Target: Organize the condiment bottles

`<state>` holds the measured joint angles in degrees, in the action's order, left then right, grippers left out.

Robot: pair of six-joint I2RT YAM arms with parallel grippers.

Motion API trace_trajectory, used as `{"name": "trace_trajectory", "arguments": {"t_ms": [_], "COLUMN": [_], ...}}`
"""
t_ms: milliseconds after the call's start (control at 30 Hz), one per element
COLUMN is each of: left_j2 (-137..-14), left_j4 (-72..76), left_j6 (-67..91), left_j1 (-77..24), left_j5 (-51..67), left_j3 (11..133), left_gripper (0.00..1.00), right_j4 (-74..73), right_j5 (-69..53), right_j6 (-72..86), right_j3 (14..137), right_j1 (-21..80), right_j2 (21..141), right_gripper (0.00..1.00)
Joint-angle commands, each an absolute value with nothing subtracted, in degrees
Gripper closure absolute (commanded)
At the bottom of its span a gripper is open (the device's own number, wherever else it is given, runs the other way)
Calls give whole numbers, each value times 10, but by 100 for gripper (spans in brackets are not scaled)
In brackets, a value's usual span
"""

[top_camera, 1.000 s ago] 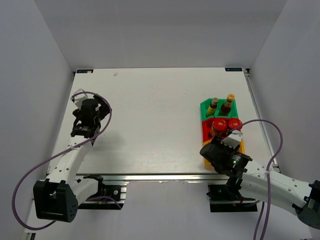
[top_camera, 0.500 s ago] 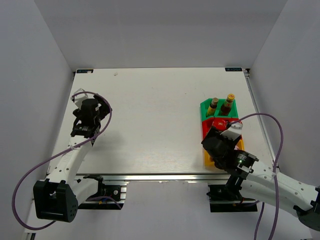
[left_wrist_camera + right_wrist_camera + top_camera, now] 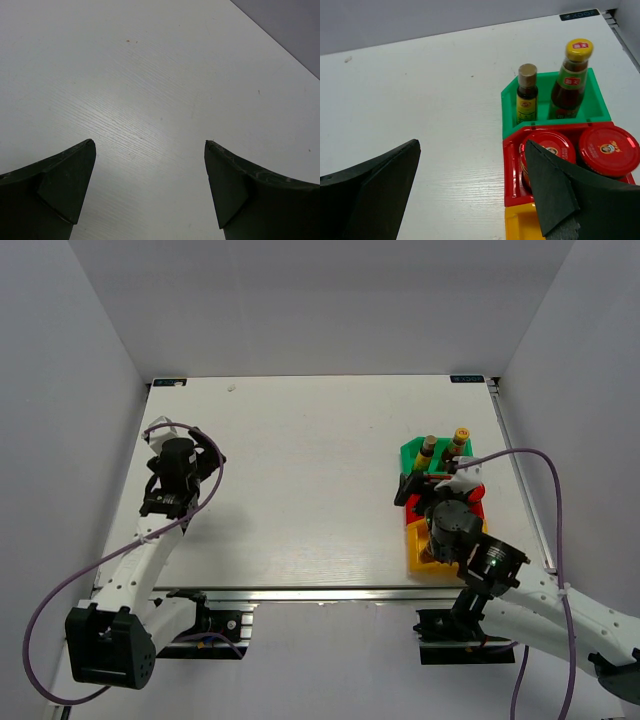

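Observation:
A yellow-labelled brown bottle (image 3: 527, 95) and a yellow-capped dark sauce bottle (image 3: 573, 80) stand upright in the green bin (image 3: 508, 107). Two red-lidded jars (image 3: 549, 148) (image 3: 608, 150) sit side by side in the red bin (image 3: 512, 172) just nearer. My right gripper (image 3: 471, 142) is open and holds nothing. It hovers over the red and yellow bins' left edge, and its right finger hides part of the left jar. In the top view that gripper (image 3: 437, 482) covers the red bin, with both bottles (image 3: 427, 450) (image 3: 459, 440) showing behind it. My left gripper (image 3: 149, 142) is open over bare table, far left (image 3: 170, 485).
The yellow bin (image 3: 520, 222) adjoins the red bin on the near side; its inside is mostly hidden under my right arm (image 3: 480, 560). The three bins form a row near the table's right edge. White walls enclose the table.
My right gripper has moved from over the yellow bin toward the red bin and has opened wider. The left arm has not moved.

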<state>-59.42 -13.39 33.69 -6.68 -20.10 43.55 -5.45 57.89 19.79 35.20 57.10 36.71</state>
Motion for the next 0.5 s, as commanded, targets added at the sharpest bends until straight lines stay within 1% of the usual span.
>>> {"name": "trace_trajectory", "arguments": {"t_ms": [0,67,167,233,467], "left_j2": [-569,-569,-570,-569,-575], "left_j4": [-120,-121,-127,-127,-126], "left_j6": [337,337,339,339,337], "left_j1": [-64,-64,-64,-64,-64], "left_j5": [-170,-164,-163,-163,-163], "left_j3": [446,444,447,446,446], "left_gripper": [2,2,2,2,2], "right_j4": [-6,-6,33,46,42], "right_j5": [527,526,534,512,504], "right_j6": [134,134,137,130,134], "right_j3": [388,394,388,379,378], "right_j1": [571,571,571,571,571], "right_j2": [394,404,410,407,421], "right_gripper": [11,11,11,11,11]}}
